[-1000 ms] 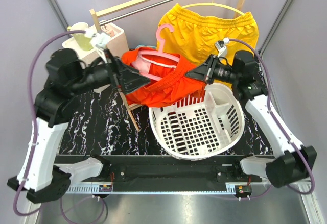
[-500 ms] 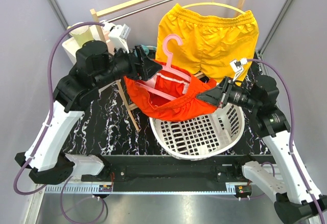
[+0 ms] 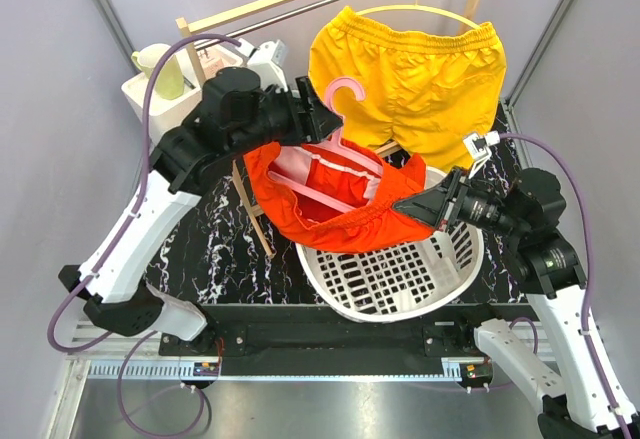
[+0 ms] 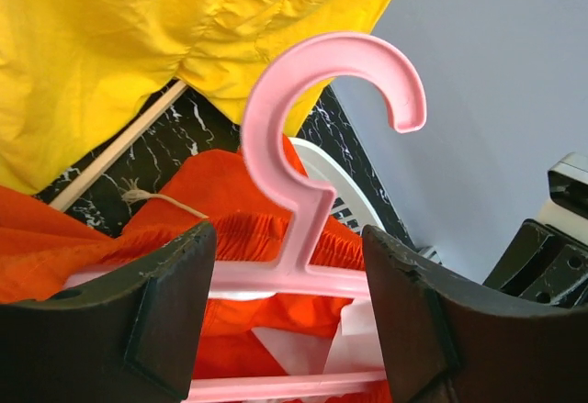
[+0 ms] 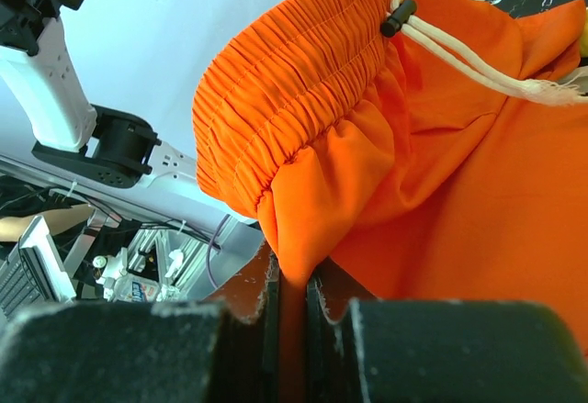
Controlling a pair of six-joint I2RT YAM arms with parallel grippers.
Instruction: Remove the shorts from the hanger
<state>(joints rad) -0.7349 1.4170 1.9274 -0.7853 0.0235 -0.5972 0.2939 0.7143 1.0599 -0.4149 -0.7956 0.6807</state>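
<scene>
Shorts: one orange pair (image 3: 345, 227), one yellow pair (image 3: 420, 69)

Two pairs of shorts (image 3: 340, 214), one pink hanger (image 4: 303, 233), one white basket (image 3: 400, 274).

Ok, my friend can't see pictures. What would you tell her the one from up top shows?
Orange shorts on a pink hanger are stretched over the back of a white laundry basket. The right gripper pinches their edge near the waistband, and the left gripper is at the hanger's neck. Yellow shorts hang from a rail behind.
</scene>
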